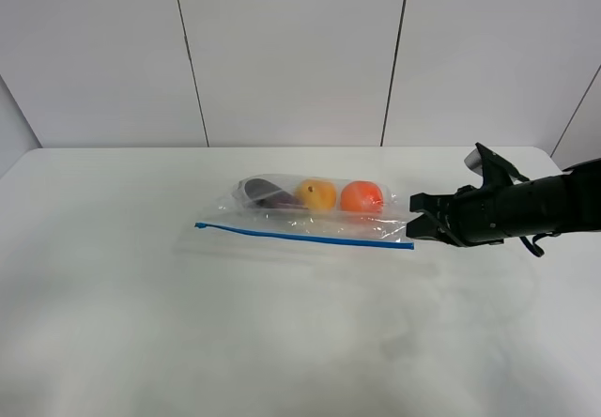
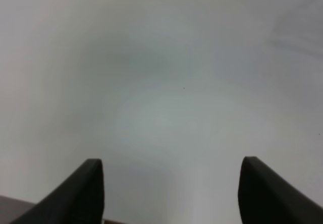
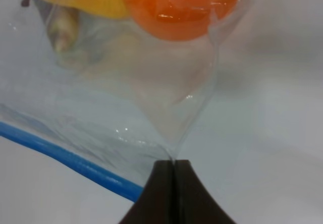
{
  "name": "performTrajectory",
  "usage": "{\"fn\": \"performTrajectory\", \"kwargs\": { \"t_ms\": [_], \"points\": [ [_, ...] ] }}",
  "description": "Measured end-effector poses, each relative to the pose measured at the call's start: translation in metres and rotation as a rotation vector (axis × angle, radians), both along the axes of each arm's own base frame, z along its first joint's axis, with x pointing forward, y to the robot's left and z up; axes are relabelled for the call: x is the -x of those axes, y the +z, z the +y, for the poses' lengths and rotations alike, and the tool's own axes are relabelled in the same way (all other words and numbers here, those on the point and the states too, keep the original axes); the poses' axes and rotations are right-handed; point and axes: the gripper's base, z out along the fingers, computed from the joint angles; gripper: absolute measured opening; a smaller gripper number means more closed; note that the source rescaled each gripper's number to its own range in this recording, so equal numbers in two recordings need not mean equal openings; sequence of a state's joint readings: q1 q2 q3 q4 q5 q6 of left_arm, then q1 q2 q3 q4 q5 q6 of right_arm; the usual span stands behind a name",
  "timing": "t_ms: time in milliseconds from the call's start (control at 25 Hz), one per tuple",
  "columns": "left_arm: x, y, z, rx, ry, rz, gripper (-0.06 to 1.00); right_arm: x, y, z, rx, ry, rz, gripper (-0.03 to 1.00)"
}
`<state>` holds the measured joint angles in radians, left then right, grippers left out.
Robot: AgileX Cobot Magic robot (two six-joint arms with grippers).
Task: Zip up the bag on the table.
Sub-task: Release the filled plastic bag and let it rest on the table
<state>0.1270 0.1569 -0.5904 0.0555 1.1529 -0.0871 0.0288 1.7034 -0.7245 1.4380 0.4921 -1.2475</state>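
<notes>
The clear bag (image 1: pixel 310 218) lies flat on the white table (image 1: pixel 188 332), a little right of the middle. Its blue zipper strip (image 1: pixel 300 237) runs along the near edge. A dark eggplant (image 1: pixel 261 192), a yellow pear (image 1: pixel 316 194) and an orange (image 1: pixel 362 196) show through it. My right gripper (image 1: pixel 420 218) is at the bag's right end. In the right wrist view the gripper (image 3: pixel 175 164) is shut on the bag's (image 3: pixel 131 108) corner, beside the zipper strip's (image 3: pixel 65 156) end and below the orange (image 3: pixel 179 7). My left gripper (image 2: pixel 174 193) is open over bare table and is out of the exterior high view.
White wall panels (image 1: pixel 291 51) stand behind the table's far edge. The right arm (image 1: pixel 535 206) reaches in from the right side, low over the table.
</notes>
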Motion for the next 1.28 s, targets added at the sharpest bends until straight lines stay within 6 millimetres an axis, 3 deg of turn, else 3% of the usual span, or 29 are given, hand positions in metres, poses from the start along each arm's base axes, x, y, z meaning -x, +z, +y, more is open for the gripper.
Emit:
{"fn": "performTrajectory", "kwargs": {
  "t_ms": [280,800,1280],
  "points": [
    [0.001,0.000,0.000,-0.001,0.000,-0.004,0.69,0.000,0.000,0.000,0.000,0.000,0.000,0.00],
    [0.025,-0.001,-0.002,-0.014,-0.051,-0.141,0.69,0.000,0.000,0.000,0.004,0.005,0.000,0.00],
    [0.028,-0.001,-0.002,-0.013,-0.071,-0.158,0.69,0.000,0.000,0.000,0.009,0.011,0.000,0.00]
  ]
}}
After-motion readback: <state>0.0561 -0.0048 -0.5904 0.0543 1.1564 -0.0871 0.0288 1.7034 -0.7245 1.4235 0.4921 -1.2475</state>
